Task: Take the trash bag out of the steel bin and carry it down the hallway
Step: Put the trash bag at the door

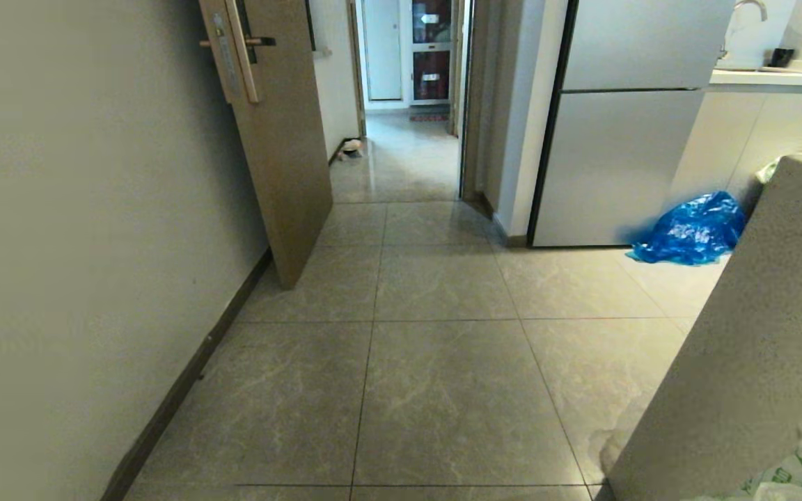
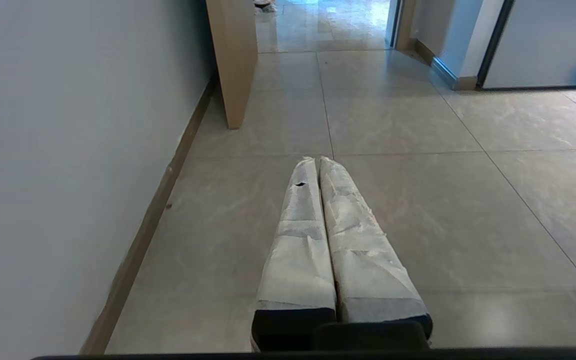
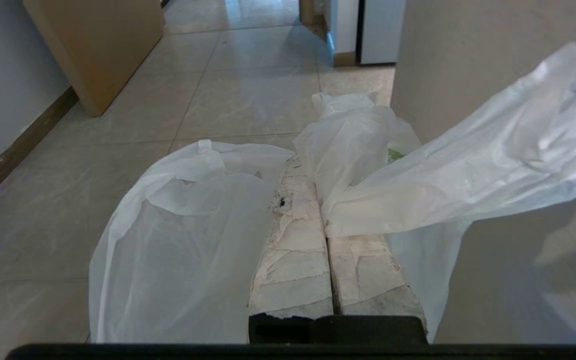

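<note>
Nearest the robot, the right gripper (image 3: 318, 195) has its jaws pressed together on the trash bag (image 3: 178, 240), whose thin white plastic drapes over and to both sides of the padded fingers; a corner of the bag with green print also shows at the lower right of the head view. The left gripper (image 2: 316, 162) hangs beside the wall with jaws closed and nothing in them. The steel bin appears in no view, so the bag is judged already removed. Ahead lie grey floor tiles (image 1: 443, 390), an open door (image 1: 282, 160) on the left, and a blue bag (image 1: 693, 229) by the refrigerator (image 1: 624, 125). Beyond, the hallway (image 1: 401, 156) remains untravelled; the carry is judged still outstanding.
</note>
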Controlling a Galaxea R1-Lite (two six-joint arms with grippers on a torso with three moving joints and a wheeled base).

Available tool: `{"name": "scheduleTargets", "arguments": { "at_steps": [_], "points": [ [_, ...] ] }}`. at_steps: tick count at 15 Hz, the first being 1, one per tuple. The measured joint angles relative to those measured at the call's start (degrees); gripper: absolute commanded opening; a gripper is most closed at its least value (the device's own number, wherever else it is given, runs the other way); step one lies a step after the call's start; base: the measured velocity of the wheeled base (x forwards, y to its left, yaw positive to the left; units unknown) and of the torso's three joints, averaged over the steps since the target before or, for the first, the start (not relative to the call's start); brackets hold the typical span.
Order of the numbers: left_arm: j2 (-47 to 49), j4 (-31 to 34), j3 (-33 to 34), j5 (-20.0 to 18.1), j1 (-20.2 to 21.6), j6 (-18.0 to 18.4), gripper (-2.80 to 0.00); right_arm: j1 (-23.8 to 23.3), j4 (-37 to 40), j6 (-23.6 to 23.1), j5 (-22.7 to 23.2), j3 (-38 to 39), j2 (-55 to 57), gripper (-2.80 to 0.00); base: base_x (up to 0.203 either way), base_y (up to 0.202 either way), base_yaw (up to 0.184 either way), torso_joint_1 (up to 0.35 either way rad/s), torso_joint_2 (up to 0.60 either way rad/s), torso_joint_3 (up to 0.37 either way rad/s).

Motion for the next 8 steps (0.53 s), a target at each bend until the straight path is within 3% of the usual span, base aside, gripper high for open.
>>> {"name": "scheduleTargets", "arguments": {
  "at_steps": [8],
  "points": [
    [0.00, 0.00, 0.00, 0.02, 0.00, -0.11, -2.80, -0.05, -0.01, -0.01, 0.01, 0.00, 0.00, -2.80, 0.184, 0.000, -0.004, 0.002, 0.00, 0.003]
  ]
}}
